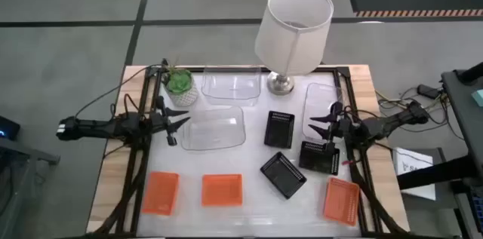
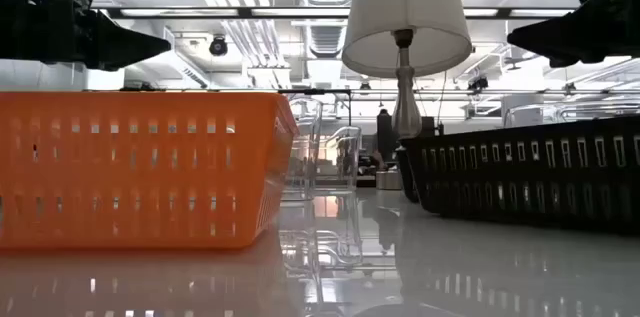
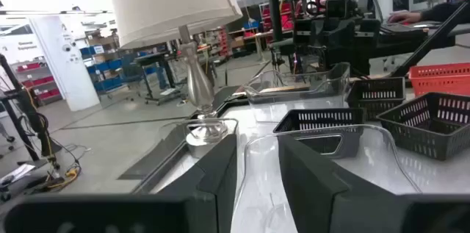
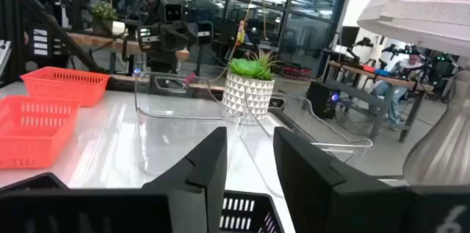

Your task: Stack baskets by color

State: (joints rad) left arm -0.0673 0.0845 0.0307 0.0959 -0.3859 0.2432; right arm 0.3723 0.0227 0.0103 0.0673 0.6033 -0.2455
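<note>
White tabletop (image 1: 249, 209): your left gripper (image 1: 175, 125), fingers apart, faces a clear basket (image 1: 214, 128) at 3 o'clock; your right gripper (image 1: 323, 126), fingers apart, hovers over a black basket (image 1: 318, 157).

1. The table top (image 1: 249, 209) is white and glossy; it reflects the baskets.
2. The orange baskets (image 1: 222, 190) and black baskets (image 1: 283, 174) look like matt mesh plastic.
3. The clear baskets (image 1: 214, 128) are smooth transparent plastic.
4. The lamp (image 1: 293, 20) has a cloth-like shade, upper centre, and a shiny metal foot.
</note>
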